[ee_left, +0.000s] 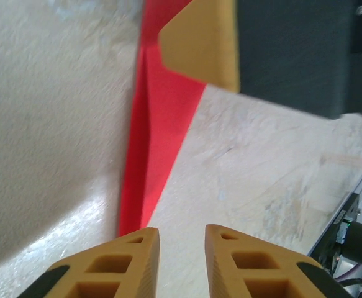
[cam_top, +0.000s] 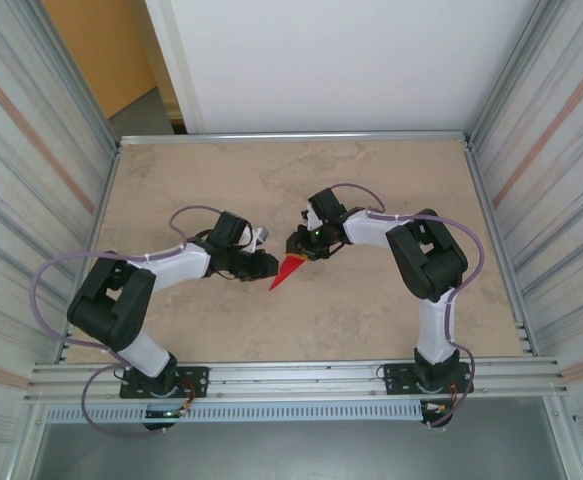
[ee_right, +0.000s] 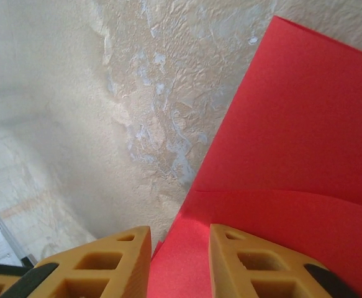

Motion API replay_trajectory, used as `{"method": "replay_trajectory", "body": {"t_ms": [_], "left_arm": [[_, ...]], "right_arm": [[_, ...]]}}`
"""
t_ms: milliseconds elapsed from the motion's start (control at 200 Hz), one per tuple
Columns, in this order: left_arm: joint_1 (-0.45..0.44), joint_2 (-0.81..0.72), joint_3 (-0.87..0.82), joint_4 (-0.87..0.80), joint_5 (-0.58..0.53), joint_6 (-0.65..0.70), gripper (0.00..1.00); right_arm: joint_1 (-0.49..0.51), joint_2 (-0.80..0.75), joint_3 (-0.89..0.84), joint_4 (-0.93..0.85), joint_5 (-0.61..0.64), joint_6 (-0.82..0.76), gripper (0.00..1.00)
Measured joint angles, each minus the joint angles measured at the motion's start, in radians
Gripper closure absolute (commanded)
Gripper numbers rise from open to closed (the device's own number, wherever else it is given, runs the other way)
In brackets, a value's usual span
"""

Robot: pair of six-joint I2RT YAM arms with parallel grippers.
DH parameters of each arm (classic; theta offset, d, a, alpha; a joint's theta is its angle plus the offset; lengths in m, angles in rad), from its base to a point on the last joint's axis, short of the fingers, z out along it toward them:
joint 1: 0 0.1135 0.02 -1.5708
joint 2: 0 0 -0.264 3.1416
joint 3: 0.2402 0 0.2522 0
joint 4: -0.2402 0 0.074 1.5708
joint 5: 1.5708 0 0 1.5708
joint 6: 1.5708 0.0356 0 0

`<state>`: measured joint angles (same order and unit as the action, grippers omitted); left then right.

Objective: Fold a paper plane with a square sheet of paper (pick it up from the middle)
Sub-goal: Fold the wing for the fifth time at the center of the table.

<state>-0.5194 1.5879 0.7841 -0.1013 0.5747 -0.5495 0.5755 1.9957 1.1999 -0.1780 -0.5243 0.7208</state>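
Note:
The red paper plane (cam_top: 289, 270) lies on the table as a narrow folded dart, its tip toward the near left. My left gripper (cam_top: 268, 266) stands open just left of that tip. In the left wrist view the creased red paper (ee_left: 159, 118) runs past the left finger, and bare table shows between the jaws of the left gripper (ee_left: 182, 239). My right gripper (cam_top: 299, 248) is over the wide far end. Its jaws stand apart above the folded layers of paper (ee_right: 292, 143), so the right gripper (ee_right: 181, 239) is open. The right gripper's finger (ee_left: 199, 49) shows over the paper's far end.
The beige table (cam_top: 371, 180) is bounded by corrugated metal walls (cam_top: 11, 200) at left and right and a metal rail (cam_top: 301, 378) along the near edge. Both arms bend inward toward the middle of the table.

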Motion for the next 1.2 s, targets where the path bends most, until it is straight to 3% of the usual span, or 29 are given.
{"method": "replay_trajectory", "body": {"t_ms": [381, 672, 1203], "left_arm": [[-0.029, 0.098, 0.064, 0.099, 0.054, -0.026, 0.90], [-0.037, 0.185, 0.104, 0.103, 0.058, -0.027, 0.92], [-0.020, 0.205, 0.089, 0.122, 0.028, -0.036, 0.93]], "right_arm": [[0.000, 0.000, 0.001, -0.004, 0.000, 0.000, 0.80], [0.000, 0.000, 0.001, -0.006, 0.000, 0.000, 0.83], [0.000, 0.000, 0.001, -0.007, -0.001, 0.000, 0.83]]}}
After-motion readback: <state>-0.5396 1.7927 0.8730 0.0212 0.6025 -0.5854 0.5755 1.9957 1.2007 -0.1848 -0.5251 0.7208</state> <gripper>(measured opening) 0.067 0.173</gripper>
